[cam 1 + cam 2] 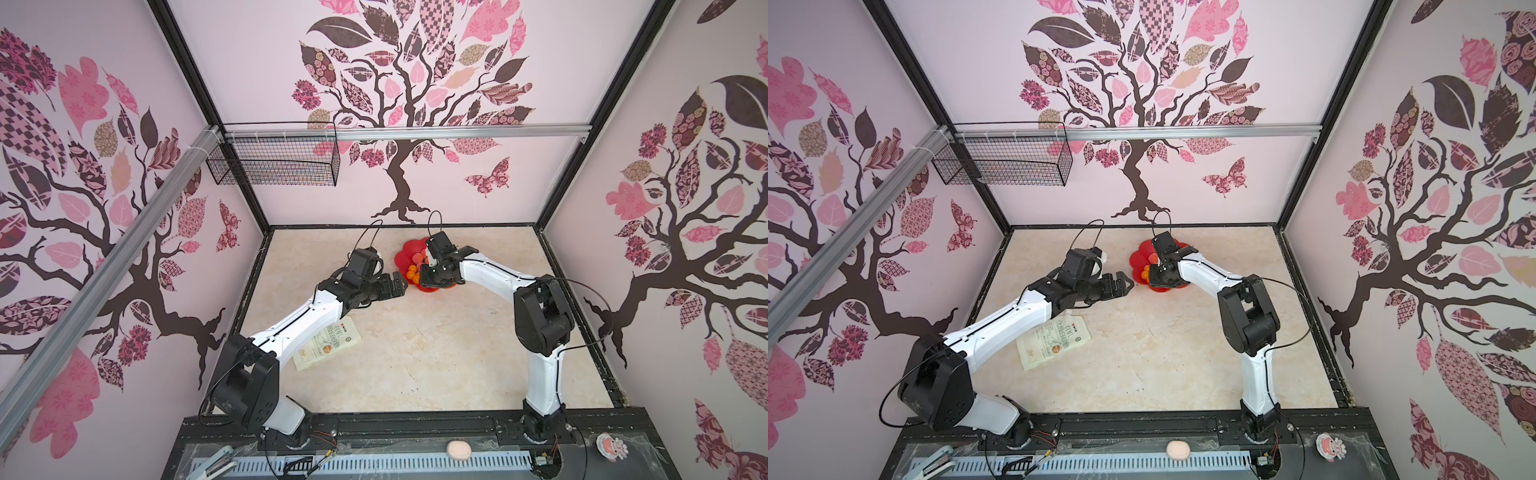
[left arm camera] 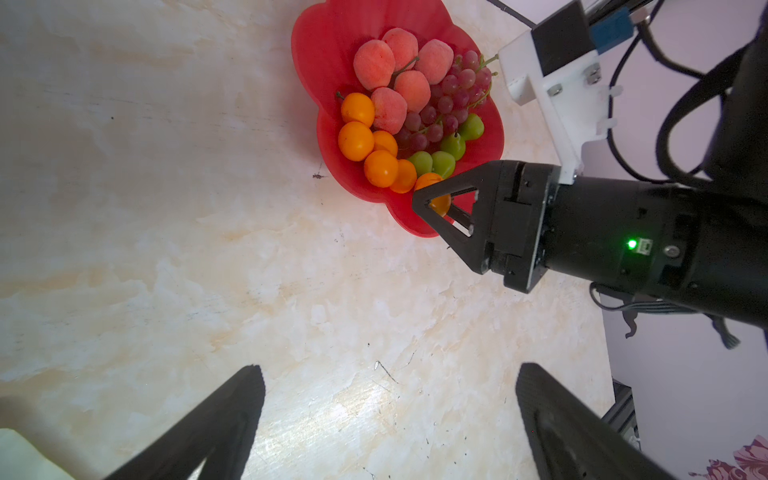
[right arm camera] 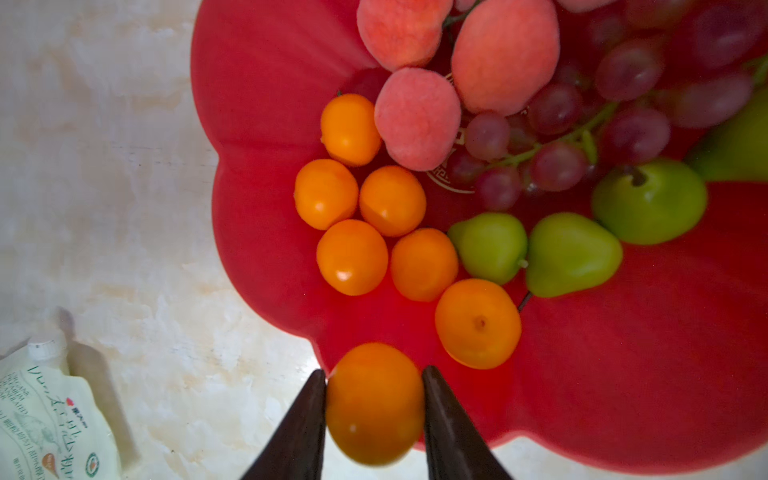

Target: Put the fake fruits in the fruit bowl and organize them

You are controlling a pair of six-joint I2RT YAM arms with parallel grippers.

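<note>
The red flower-shaped fruit bowl (image 3: 257, 83) (image 2: 328, 50) (image 1: 405, 253) holds pink peaches (image 3: 415, 120), a purple-red grape bunch (image 3: 557, 162), green pears (image 3: 569, 253) and several oranges (image 3: 351, 257). My right gripper (image 3: 374, 370) (image 2: 419, 199) is opening around one more orange (image 3: 374, 403) and hangs over the bowl's near rim. My left gripper (image 2: 388, 370) (image 1: 401, 286) stands open with nothing between its fingers, over the table just left of the bowl.
A flat white printed pouch (image 1: 326, 343) (image 3: 45, 419) lies on the marble tabletop under the left arm. A black wire basket (image 1: 274, 160) hangs on the back wall at the left. Walls close in the table on three sides.
</note>
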